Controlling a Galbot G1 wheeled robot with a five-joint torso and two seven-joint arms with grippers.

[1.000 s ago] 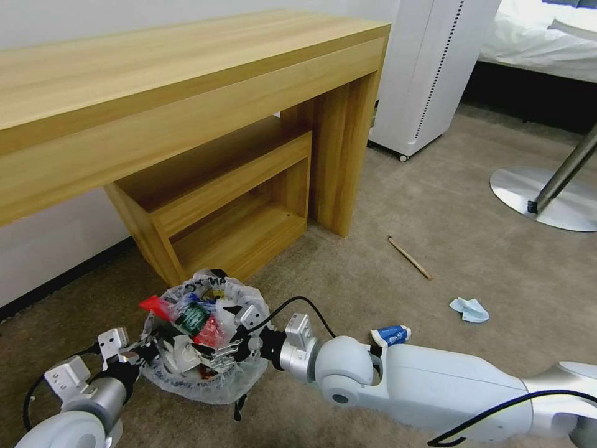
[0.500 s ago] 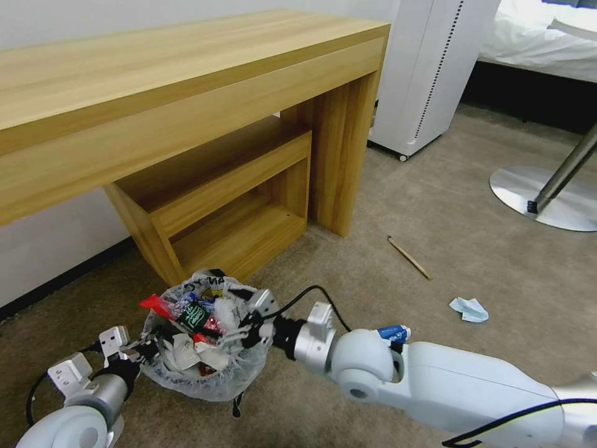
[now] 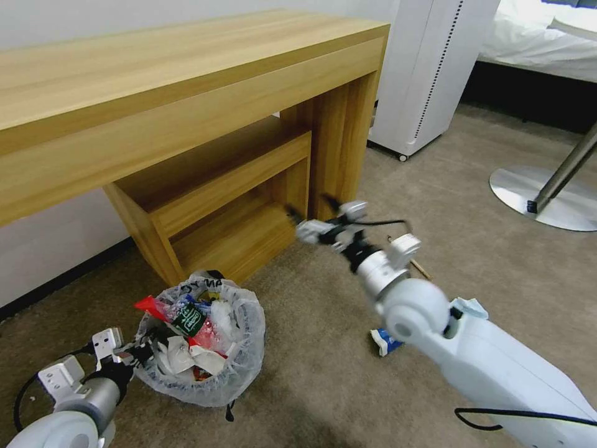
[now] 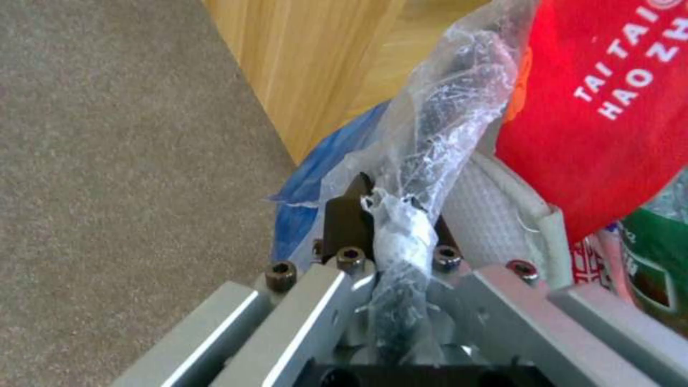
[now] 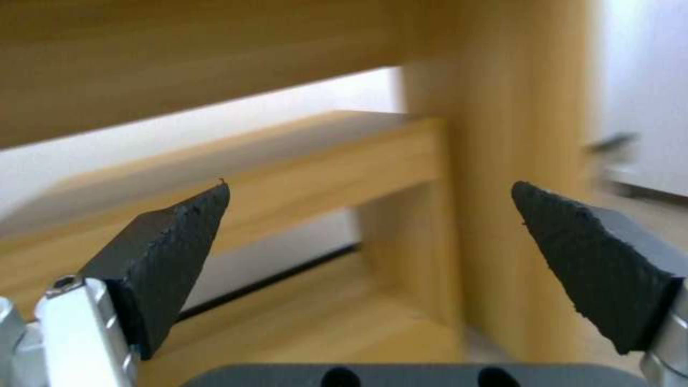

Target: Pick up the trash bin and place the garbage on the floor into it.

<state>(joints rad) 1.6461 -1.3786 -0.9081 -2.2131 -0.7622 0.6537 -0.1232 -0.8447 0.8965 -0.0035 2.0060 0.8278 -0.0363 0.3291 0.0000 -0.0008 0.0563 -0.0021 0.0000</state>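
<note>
The trash bin (image 3: 239,367), a small round bin lined with a crinkly bag, stands on the floor (image 3: 323,386) at the lower left, heaped with garbage: a red bag (image 4: 609,107), a white slipper (image 4: 494,215), a green-labelled bottle (image 3: 189,322). My left gripper (image 3: 144,350) is shut on the bin's bag-covered rim (image 4: 401,231). My right gripper (image 3: 309,210) hangs open and empty in the air beside the desk leg, its black fingertips (image 5: 172,252) wide apart. On the carpet lie a blue-white carton (image 3: 385,341), a blue mask (image 3: 474,307) and a wooden stick (image 3: 421,269), partly behind the right arm.
A wooden desk (image 3: 186,81) with a low shelf unit (image 3: 230,205) stands behind the bin. A white appliance (image 3: 429,68) sits at the back, a chrome disc base (image 3: 541,199) at the right, a bed (image 3: 547,37) beyond. Open carpet lies to the right.
My right gripper has come out of the bin and swung up and to the right, toward the desk leg, open and empty. The left gripper still holds the rim.
</note>
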